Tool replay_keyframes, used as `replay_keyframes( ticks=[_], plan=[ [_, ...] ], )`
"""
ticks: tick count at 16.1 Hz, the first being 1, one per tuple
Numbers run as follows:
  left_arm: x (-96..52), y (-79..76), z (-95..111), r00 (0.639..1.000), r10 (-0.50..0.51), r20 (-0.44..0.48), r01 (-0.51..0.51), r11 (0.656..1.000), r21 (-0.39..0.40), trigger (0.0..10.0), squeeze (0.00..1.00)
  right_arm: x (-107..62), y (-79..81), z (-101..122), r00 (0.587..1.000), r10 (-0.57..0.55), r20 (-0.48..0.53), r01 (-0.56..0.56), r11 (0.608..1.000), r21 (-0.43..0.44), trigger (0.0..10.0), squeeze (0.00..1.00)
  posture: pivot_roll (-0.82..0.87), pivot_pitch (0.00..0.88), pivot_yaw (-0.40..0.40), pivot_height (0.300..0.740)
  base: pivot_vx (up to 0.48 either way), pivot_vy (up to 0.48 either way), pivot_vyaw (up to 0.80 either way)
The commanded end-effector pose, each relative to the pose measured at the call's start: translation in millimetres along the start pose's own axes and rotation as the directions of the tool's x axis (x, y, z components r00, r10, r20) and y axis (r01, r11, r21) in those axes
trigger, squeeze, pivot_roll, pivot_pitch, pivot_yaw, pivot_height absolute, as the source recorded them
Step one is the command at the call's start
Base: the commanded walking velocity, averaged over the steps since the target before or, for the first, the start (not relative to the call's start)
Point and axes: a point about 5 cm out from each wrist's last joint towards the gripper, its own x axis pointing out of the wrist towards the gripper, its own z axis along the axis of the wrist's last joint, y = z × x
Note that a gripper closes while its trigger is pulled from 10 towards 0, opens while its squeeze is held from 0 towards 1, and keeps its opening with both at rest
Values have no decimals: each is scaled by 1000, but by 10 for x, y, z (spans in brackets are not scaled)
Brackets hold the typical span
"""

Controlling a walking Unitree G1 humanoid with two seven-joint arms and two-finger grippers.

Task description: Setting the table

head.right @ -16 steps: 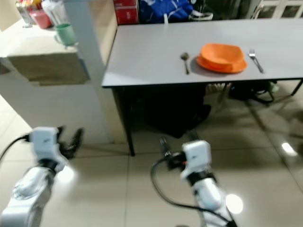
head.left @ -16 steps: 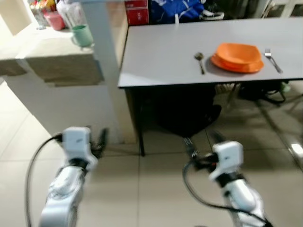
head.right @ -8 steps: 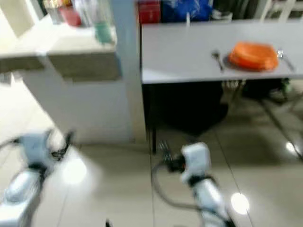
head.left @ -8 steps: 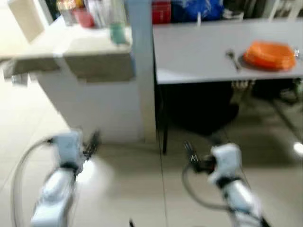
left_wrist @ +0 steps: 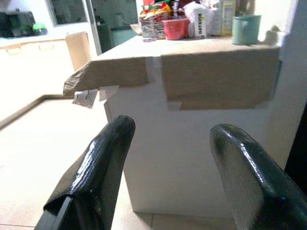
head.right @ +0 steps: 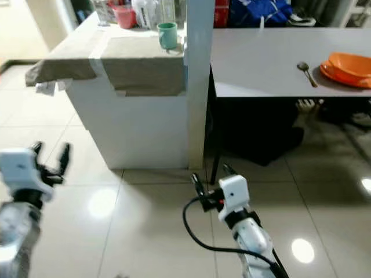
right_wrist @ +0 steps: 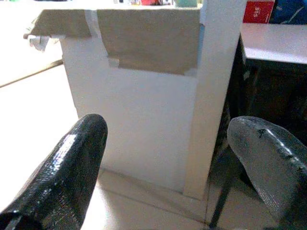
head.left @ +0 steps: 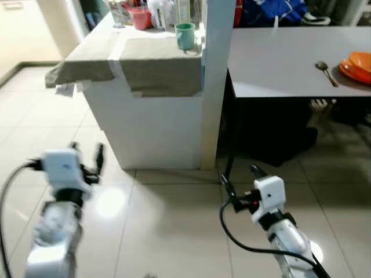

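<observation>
**Place setting on the far right, both pincers released over the floor**

An orange plate (head.left: 360, 66) sits on the grey table at the right edge of view, a spoon (head.left: 324, 72) just beside it. Left of a white pillar (head.left: 215, 81), a paper-covered counter (head.left: 136, 63) carries a green cup (head.left: 185, 36). The left pincer (head.left: 85, 157) and right pincer (head.left: 237, 176) hang high over floor tiles, fingers spread, holding nothing.
</observation>
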Motion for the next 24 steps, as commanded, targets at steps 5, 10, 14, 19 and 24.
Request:
replay_keyframes(
  ticks=[5,10,14,19,24],
  plan=[
    [139,-104,157,998,-57,27,56,998,26,10000,0,27,-49,-33,1000,-19,7,19,1000,-1,10000,0,-118,0,90,740,336,343,0],
    [174,-208,172,994,-111,20,110,994,19,10000,0,97,-52,127,996,-29,80,30,999,-9,10000,0,-125,0,92,740,345,334,0],
    [189,-382,89,981,-190,-22,191,979,64,10000,0,172,-40,250,992,-33,123,35,999,-12,10000,0,-126,0,98,740,421,83,0],
    [200,-436,64,973,-228,-33,230,969,88,10000,0,175,-16,263,991,-37,125,38,999,-9,10000,0,-131,0,103,740,276,0,0],
    [215,-413,18,982,-183,-36,185,981,59,10000,0,174,7,267,993,-25,119,26,1000,-11,10000,0,-132,0,102,740,164,-234,0]
  ],
)
